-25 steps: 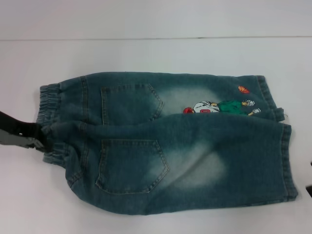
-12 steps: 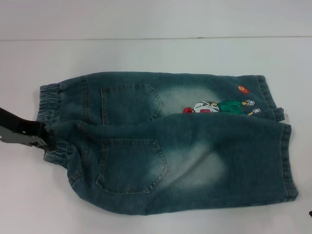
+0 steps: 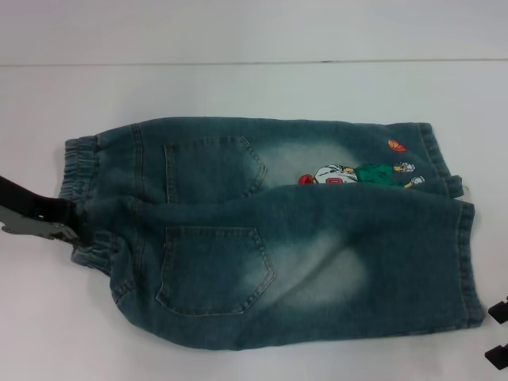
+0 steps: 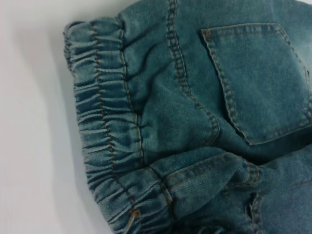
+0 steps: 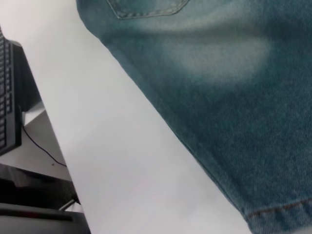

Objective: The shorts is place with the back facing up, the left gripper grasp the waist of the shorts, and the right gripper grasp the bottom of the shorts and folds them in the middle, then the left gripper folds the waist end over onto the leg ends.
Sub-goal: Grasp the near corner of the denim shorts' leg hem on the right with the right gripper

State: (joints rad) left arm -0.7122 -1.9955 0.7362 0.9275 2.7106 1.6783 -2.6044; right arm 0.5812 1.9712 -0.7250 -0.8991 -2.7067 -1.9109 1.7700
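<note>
The shorts point(image 3: 278, 238) lie flat on the white table, back up, with two patch pockets showing and a cartoon embroidery point(image 3: 357, 173) on the far leg. The ruffled waist of the shorts point(image 3: 79, 171) is at the left and the hemmed leg ends point(image 3: 470, 262) at the right. My left gripper point(image 3: 70, 228) touches the near part of the waist from the left. The left wrist view shows the gathered waist band point(image 4: 102, 131) and a pocket point(image 4: 263, 83) close up. My right gripper point(image 3: 497, 333) stands open just off the near leg hem. The right wrist view looks along the near leg point(image 5: 234, 97).
The white table point(image 3: 238, 87) runs back to a pale wall. In the right wrist view the table's front edge drops off to a black keyboard-like object point(image 5: 7, 97) and a cable below.
My right gripper has come into view at the lower right, beside the near leg hem. My left gripper has edged slightly further onto the waist. The shorts have not shifted.
</note>
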